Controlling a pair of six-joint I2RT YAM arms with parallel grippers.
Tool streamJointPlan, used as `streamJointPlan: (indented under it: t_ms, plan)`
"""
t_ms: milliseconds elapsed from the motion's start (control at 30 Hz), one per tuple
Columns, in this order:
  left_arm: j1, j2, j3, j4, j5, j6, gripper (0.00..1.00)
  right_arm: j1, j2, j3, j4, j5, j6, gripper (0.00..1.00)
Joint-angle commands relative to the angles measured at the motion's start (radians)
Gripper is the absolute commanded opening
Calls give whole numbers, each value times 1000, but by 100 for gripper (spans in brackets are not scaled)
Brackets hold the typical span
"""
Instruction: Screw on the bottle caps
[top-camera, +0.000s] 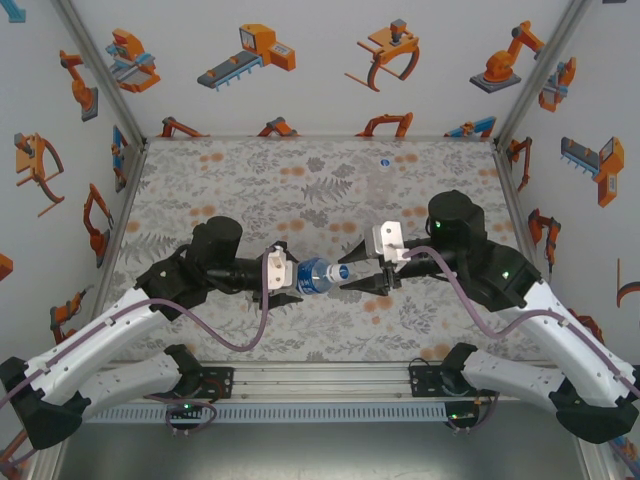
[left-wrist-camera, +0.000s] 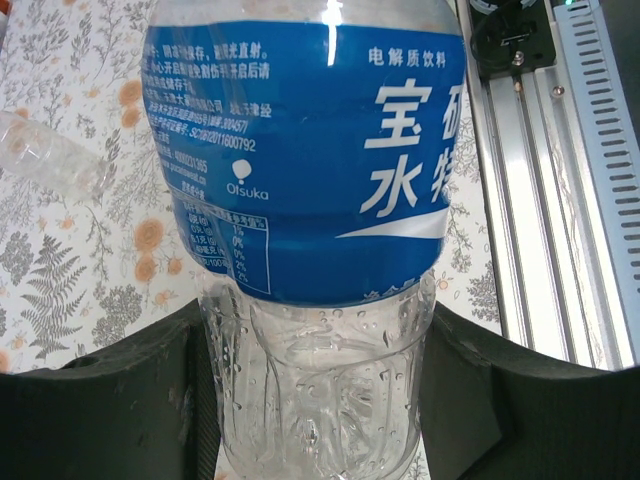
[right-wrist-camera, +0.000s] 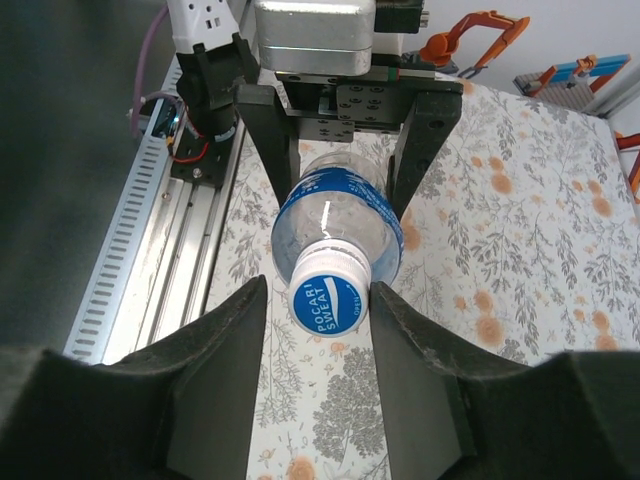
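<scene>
1. The left tool (left-wrist-camera: 320, 400) is clamped tight on the blue-label bottle (left-wrist-camera: 300, 150), low on its body. The bottle lies sideways in the air over the table (top-camera: 250, 180), just beyond the middle of the rail (top-camera: 320, 380), with its neck toward the right arm.
2. The cap (right-wrist-camera: 330, 298) sits on the neck. I can't tell how far down the thread it is.
3. The right tool (right-wrist-camera: 320, 290) straddles the cap, part open. One finger touches the cap's side and the other shows a thin gap. I don't read that as a grip yet.
4. My read on progress: this bottle is at the tightening step, not confirmed done.
5. Left to do:
   - A clear bottle (left-wrist-camera: 50, 155) lies on the table, farther from the rail than the held one. I can't tell if it's capped.
   - A small round white-and-blue thing (top-camera: 383, 160) sits well away from the rail. It may be a loose cap, but it's too small to be sure.
</scene>
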Motion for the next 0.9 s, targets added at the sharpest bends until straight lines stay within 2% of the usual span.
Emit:
streamJointPlan:
  t_ms: [0, 100, 200, 300, 400, 533, 700, 767, 867]
  plan:
    - [-5, -18, 17, -3, 31, 15, 0, 2, 1, -6, 43, -3, -18, 40]
    - [-5, -15, 17, -3, 26, 15, 0, 2, 0, -14, 63, 12, 11, 31]
    - [-5, -10, 18, 3, 17, 13, 0, 2, -5, -34, 105, 78, 137, 21]
    - [-5, -3, 14, 25, 8, 10, 0, 2, -16, -68, 154, 169, 353, 10]
    - [-5, 9, 5, 59, -7, 5, 0, 1, -37, -114, 217, 301, 663, 0]
    - [-6, 35, 0, 104, -29, 10, 0, 1, -51, -154, 203, 510, 1147, 0]
    - [-5, 64, 6, 127, -36, 20, 0, 1, -46, -178, 112, 612, 1636, 0]
    - [-5, 70, 7, 128, -35, 21, 0, 2, -54, -195, 102, 647, 1747, 0]
    - [-6, 69, 5, 128, -33, 20, 0, 2, -52, -202, 124, 656, 1770, 0]
